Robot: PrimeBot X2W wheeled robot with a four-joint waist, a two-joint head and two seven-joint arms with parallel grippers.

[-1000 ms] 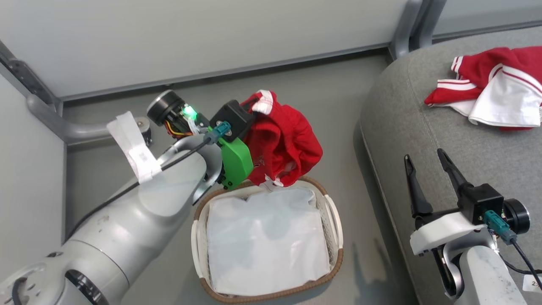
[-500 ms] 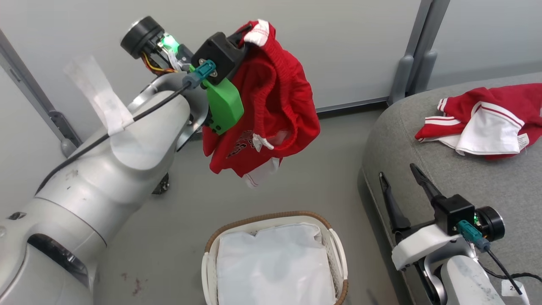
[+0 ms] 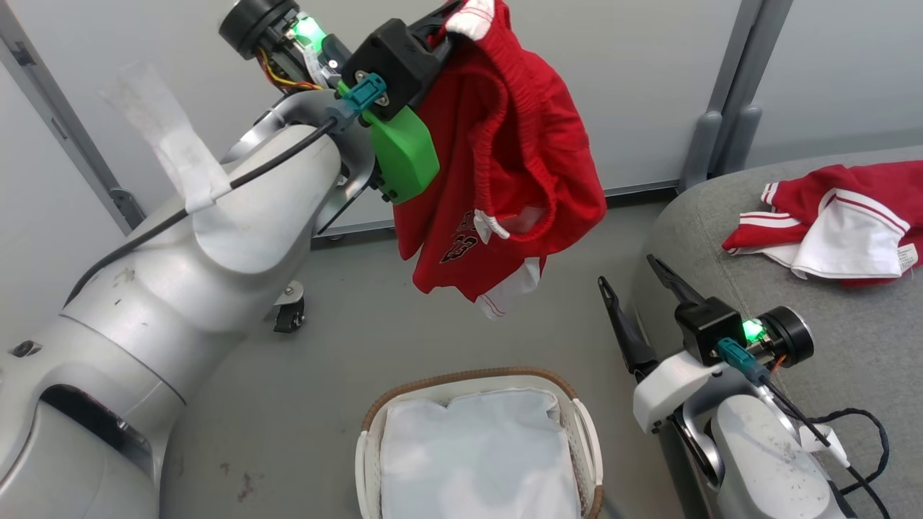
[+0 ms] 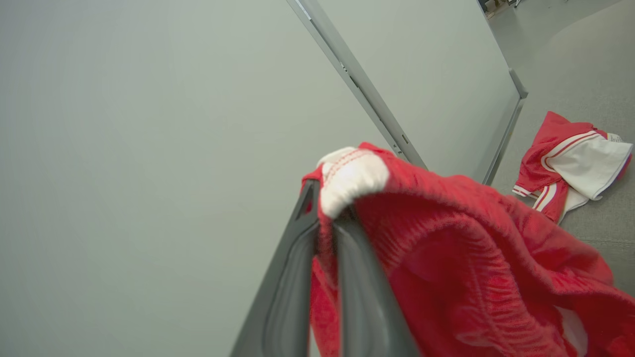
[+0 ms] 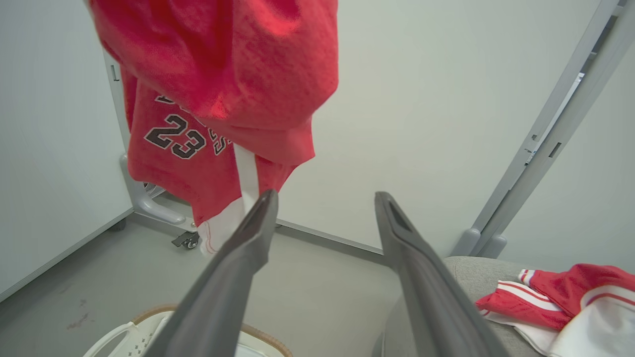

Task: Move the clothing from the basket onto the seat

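Note:
One piece of the clothing, red shorts (image 3: 505,180) printed with "23", hangs in the air well above the basket (image 3: 461,378). My left gripper (image 3: 456,9) is shut on their white-trimmed waistband (image 4: 349,176). In the right wrist view the shorts (image 5: 223,74) dangle at the upper left. A second red and white garment (image 3: 829,223) lies crumpled on the grey seat (image 3: 793,324). My right gripper (image 3: 627,272) stands open and empty by the seat's left edge, fingers pointing up. Inside the basket I see just its white liner (image 3: 476,461).
Pale wall panels with grey posts (image 3: 728,108) stand behind. A caster wheel (image 3: 288,317) sits on the grey floor to the left of the basket. My left arm's bulky silver links (image 3: 180,274) take up the left side.
The head camera has shifted. My left gripper has lifted the red shorts from just over the basket to well above it and a little toward the seat. The right gripper stays open.

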